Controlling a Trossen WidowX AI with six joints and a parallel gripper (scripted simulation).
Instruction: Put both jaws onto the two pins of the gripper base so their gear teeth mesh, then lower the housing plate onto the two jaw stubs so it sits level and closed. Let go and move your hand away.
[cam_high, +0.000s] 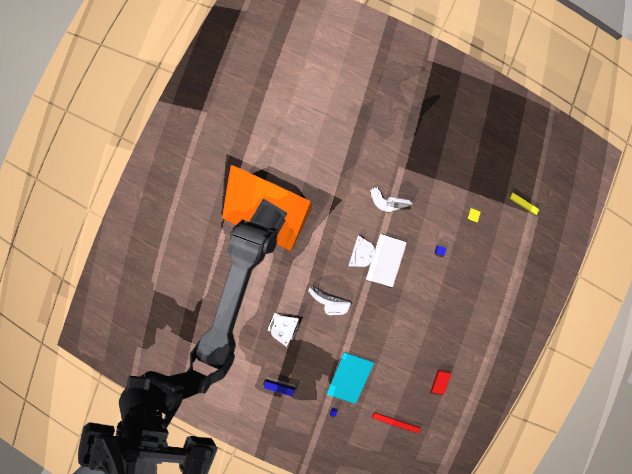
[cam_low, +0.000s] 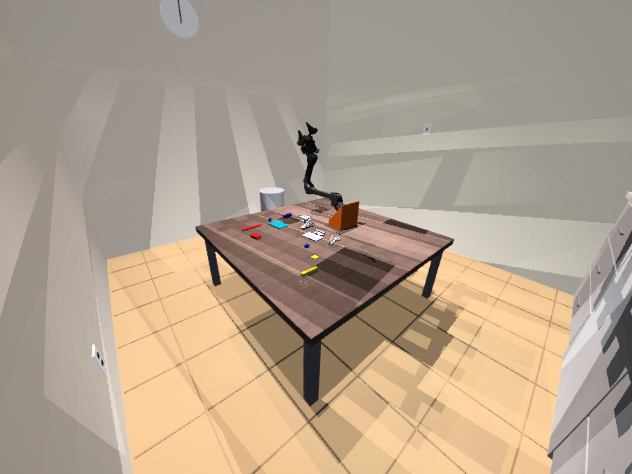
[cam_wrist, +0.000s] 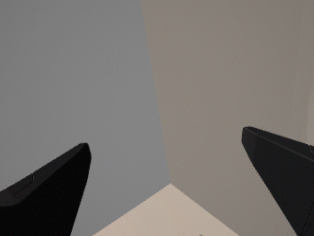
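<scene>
My gripper (cam_high: 149, 453) (cam_low: 303, 128) (cam_wrist: 166, 142) is open and empty, raised high beyond the table's edge, with its fingers pointing upward. A small white plate (cam_high: 283, 329) with two round features looks like the gripper base. Another small white plate (cam_high: 361, 251), perhaps the housing plate, lies against a white block. One curved white jaw (cam_high: 336, 306) lies between the two plates. The other white jaw (cam_high: 381, 202) (cam_low: 333, 239) lies beyond the white block. The jaws and both plates lie apart from one another. Pins and stubs are too small to tell.
The white block (cam_high: 386, 260) (cam_low: 312, 236) is beside one plate. An orange wedge (cam_high: 255, 191) (cam_low: 348, 216) stands by the arm's mount. A cyan slab (cam_high: 350, 378) (cam_low: 278, 224), a red bar (cam_high: 396, 422), a red block (cam_high: 441, 382) and several blue and yellow pieces lie around.
</scene>
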